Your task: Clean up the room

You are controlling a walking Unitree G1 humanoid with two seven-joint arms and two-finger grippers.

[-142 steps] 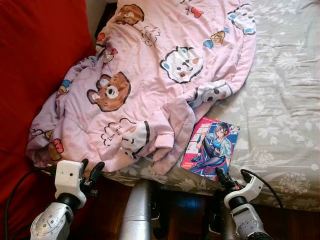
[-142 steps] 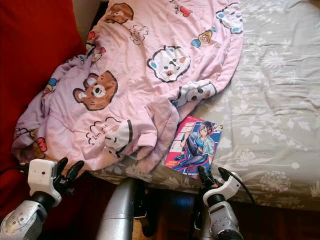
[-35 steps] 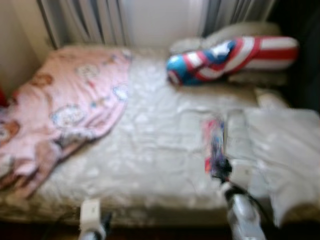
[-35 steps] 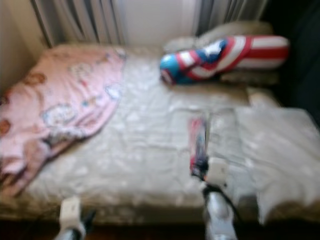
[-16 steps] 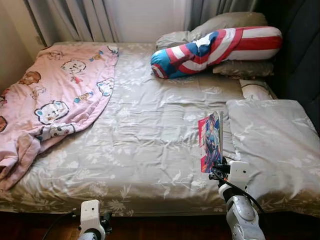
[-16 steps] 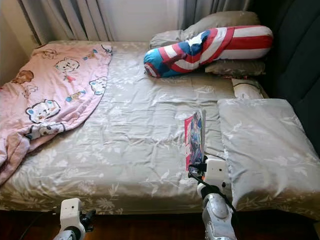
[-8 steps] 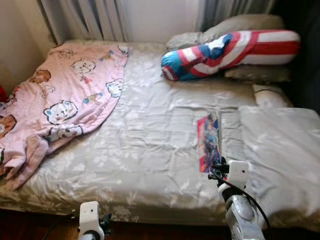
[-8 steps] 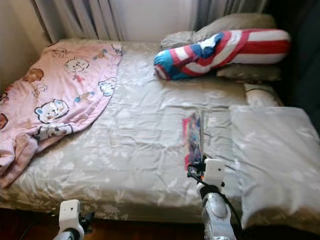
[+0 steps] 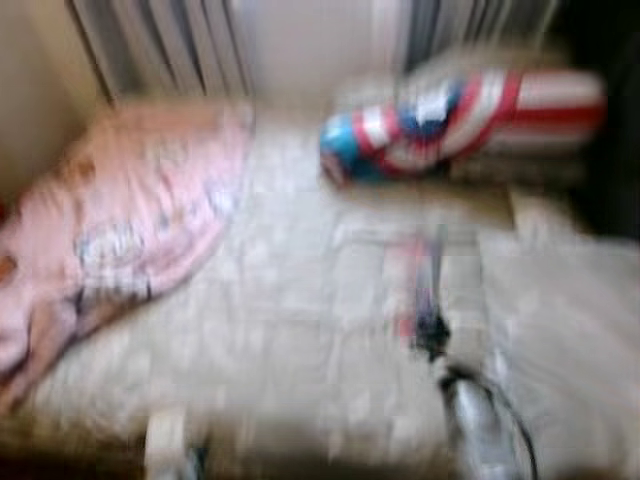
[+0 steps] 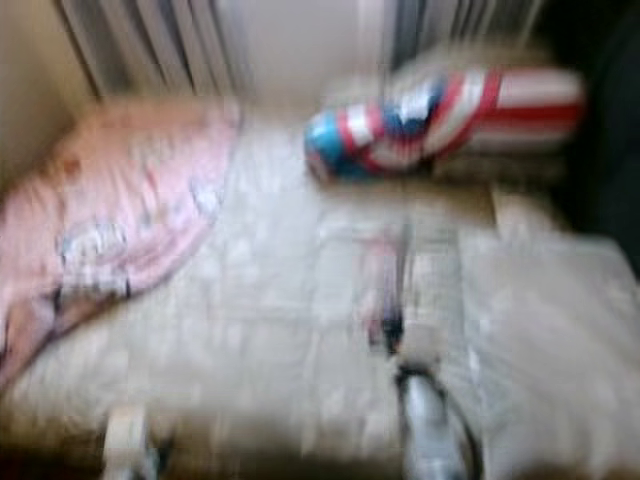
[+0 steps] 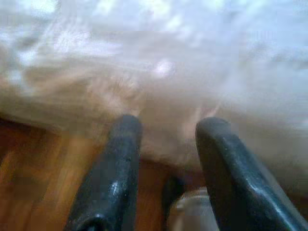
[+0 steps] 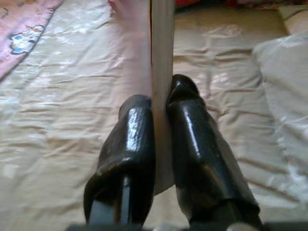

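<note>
Both eye views are heavily blurred. My right gripper (image 9: 432, 335) is shut on a thin magazine (image 9: 415, 280) with a pink and blue cover, held upright on edge over the grey bed sheet (image 9: 290, 290). In the right wrist view the two black fingers (image 12: 132, 139) pinch the magazine's pale edge (image 12: 162, 53) between them. My left gripper (image 11: 166, 144) hangs low by the bed's front edge with its fingers (image 11: 118, 163) apart and nothing between them.
A pink cartoon blanket (image 9: 120, 220) covers the bed's left side. A red, white and blue bolster (image 9: 460, 115) lies at the head, with a grey pillow (image 9: 560, 300) on the right. Curtains (image 9: 170, 45) hang behind. Wooden floor (image 11: 29, 192) shows below the bed.
The whole picture has blurred and shifted slightly, so the camera is moving. The magazine stays clamped upright in my right gripper, and the left gripper still hangs low.
</note>
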